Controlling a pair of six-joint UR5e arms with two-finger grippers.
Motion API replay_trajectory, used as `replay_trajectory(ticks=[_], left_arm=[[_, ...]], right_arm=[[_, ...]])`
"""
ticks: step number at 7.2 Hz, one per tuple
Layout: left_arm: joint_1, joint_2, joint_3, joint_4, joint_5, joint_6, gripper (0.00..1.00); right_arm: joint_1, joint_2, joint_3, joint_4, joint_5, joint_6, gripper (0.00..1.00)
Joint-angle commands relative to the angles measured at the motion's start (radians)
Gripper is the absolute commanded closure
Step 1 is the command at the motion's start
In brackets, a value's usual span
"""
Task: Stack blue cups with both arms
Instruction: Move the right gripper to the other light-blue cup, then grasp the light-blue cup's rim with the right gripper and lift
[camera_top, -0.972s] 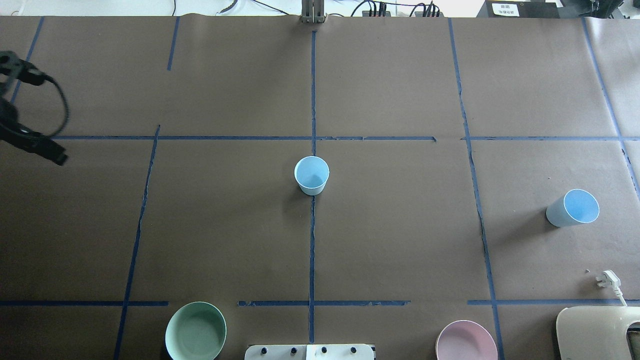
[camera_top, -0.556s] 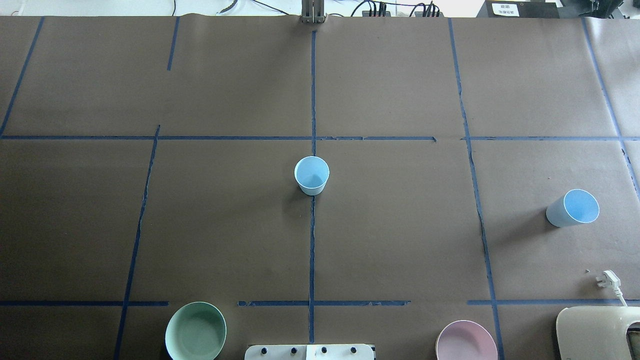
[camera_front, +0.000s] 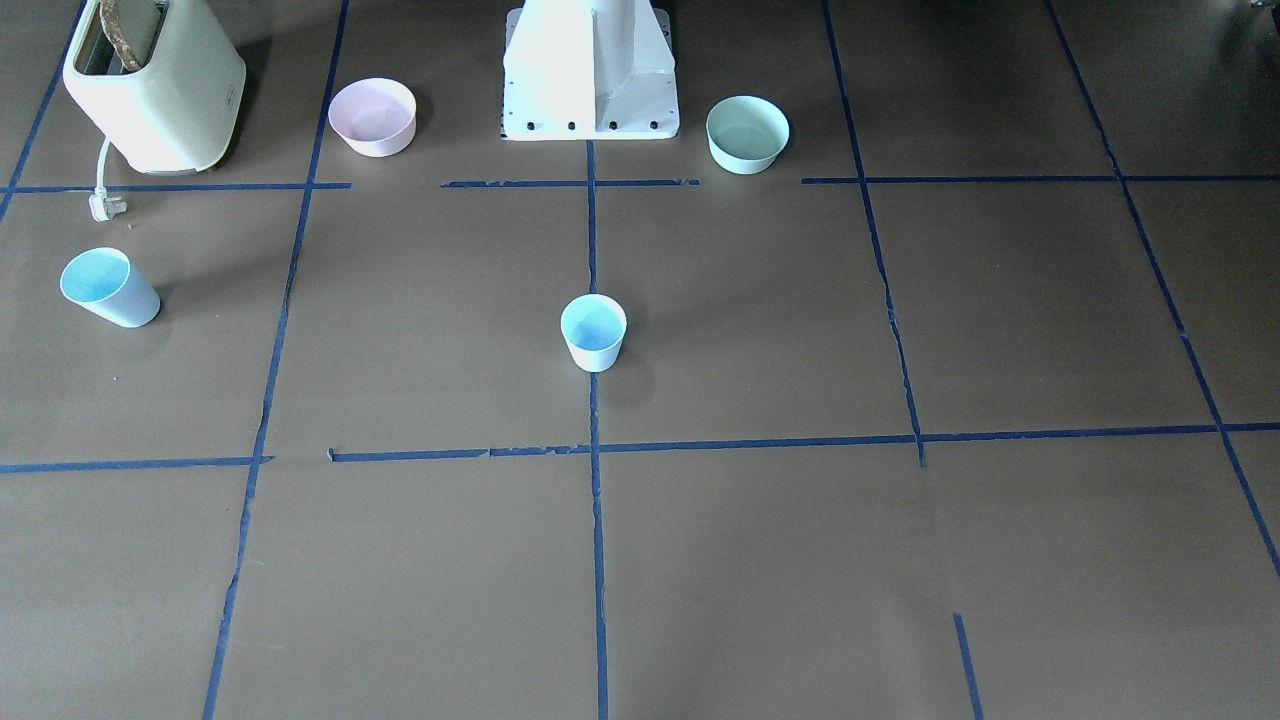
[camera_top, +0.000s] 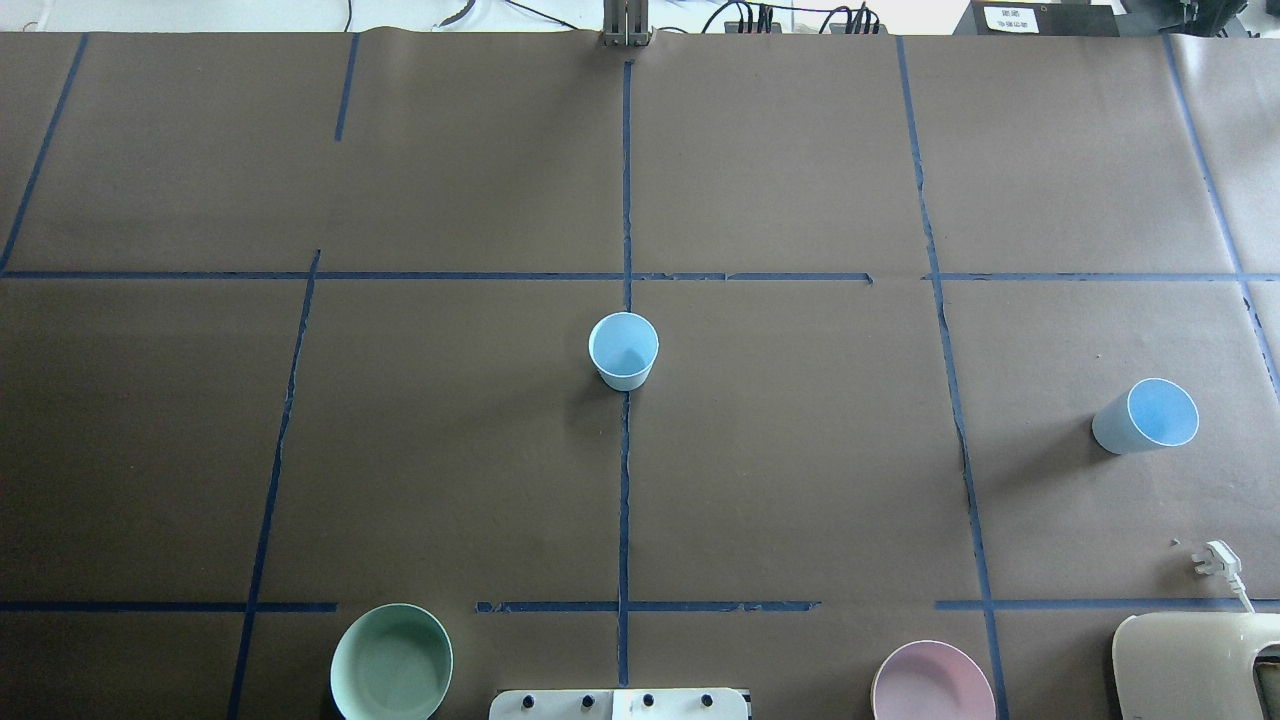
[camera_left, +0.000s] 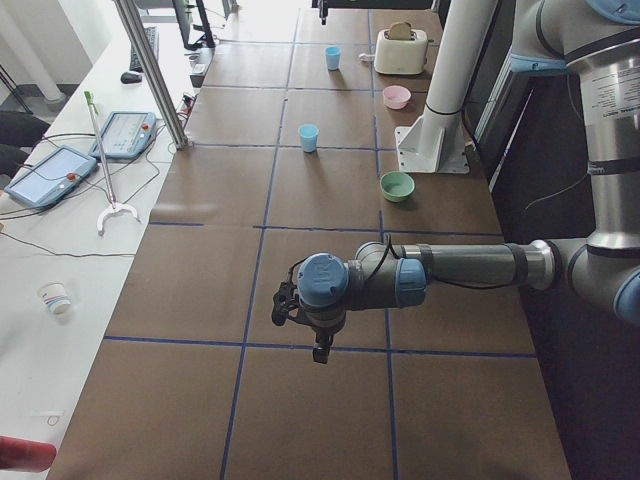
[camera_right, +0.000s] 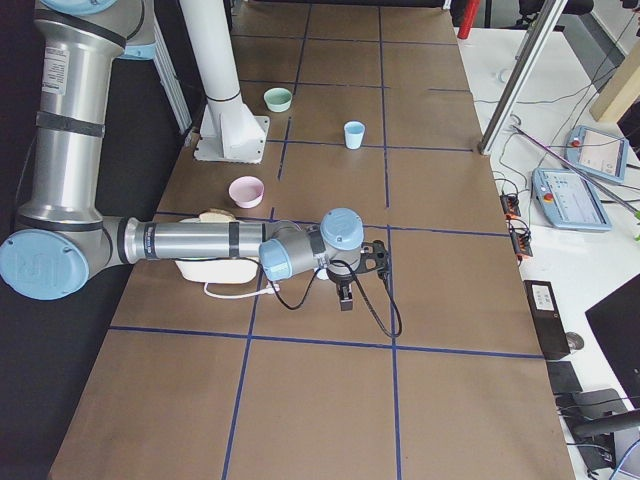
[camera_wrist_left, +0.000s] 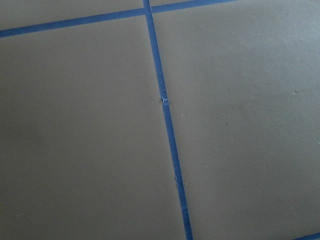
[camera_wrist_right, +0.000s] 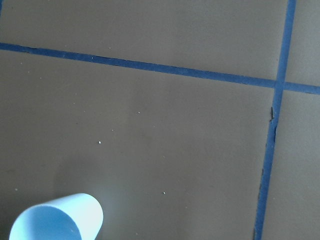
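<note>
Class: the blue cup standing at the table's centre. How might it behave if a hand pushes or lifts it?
The centre cup looks empty and thin-walled, so probably light. It stands on its narrower base, wide rim up, so a high push may tip it. Its smooth tapered sides could slip in a pinch.

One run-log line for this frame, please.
centre cup: free | right-side cup: free | stack: not started | left gripper, right gripper: away, state unclear
</note>
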Motion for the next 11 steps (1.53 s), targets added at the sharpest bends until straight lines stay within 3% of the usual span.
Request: replay_trajectory(ticks=[1,3,6,7,8,9,11], left_arm=[[-0.002,-0.006,-0.002,-0.002,-0.01,-0.022,0.0],[-0.002,-0.004,-0.001,-0.013,-0.01,-0.023,0.0],[0.0,-0.006,0.001,-0.013,-0.01,-0.025,0.0],[-0.002,-0.006,0.001,-0.013,-0.01,-0.025,0.0],[0.0,-0.006,0.001,-0.013,-0.01,-0.025,0.0],[-0.002,-0.006,0.001,-0.015,-0.01,-0.025,0.0],[-0.002,-0.005,-0.001,-0.015,-0.01,-0.025,0.0]], right_arm=[[-0.121,-0.026,-0.003,0.21,-0.067,0.252,0.0],[-0.228,-0.026,-0.003,0.308,-0.138,0.401,0.0],[-0.318,-0.066,-0.011,0.309,-0.174,0.402,0.01],[-0.342,-0.064,-0.034,0.309,-0.193,0.404,0.13],[-0.356,-0.057,-0.043,0.309,-0.2,0.402,0.64],[-0.356,-0.054,-0.039,0.313,-0.2,0.396,0.98],[-0.356,-0.048,-0.019,0.312,-0.2,0.397,1.0]])
